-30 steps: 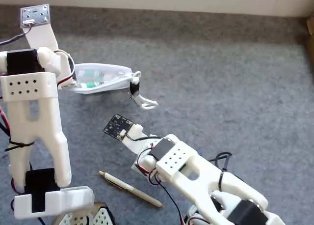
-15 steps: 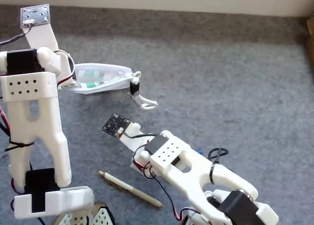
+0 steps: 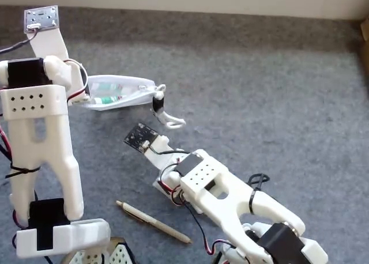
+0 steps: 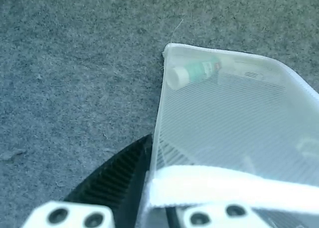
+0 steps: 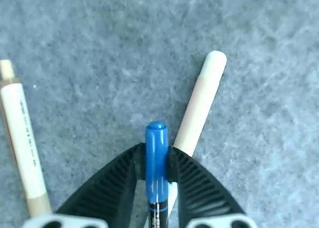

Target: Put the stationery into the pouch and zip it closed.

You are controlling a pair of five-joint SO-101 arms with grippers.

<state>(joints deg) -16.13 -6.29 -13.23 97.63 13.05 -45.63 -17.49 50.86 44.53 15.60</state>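
On the right arm (image 3: pixel 230 200), the right gripper (image 5: pixel 156 156) is pinched narrow on a blue pen (image 5: pixel 156 138). Both black fingers press its barrel, and its rounded cap pokes out just past the fingertips. From my overhead camera this gripper sits low over the grey carpet (image 3: pixel 277 102), near the middle of the scene and tucked under its own wrist.

A cream pen (image 5: pixel 199 106) lies flat on the carpet right beside those jaws. One end runs under a finger and the rounded end points away from the wrist. I cannot tell whether it touches the finger. A tan pen (image 3: pixel 153 221) lies on the carpet nearer to me and a little left of the right wrist, apart from it.

The left gripper (image 4: pixel 152 163) is clamped on the pouch (image 4: pixel 234 123), with a black finger on one face and the pouch's own white trim across the other, gripping it at one end. The pouch is a clear striped mesh, and a small green-and-white tube (image 4: pixel 192 72) shows through it at the corner away from the jaws. Overhead, the pouch hangs at the far left, reaching rightward from the left arm (image 3: pixel 37 120). A white cord loop (image 3: pixel 167 117) trails from its right end onto the carpet.
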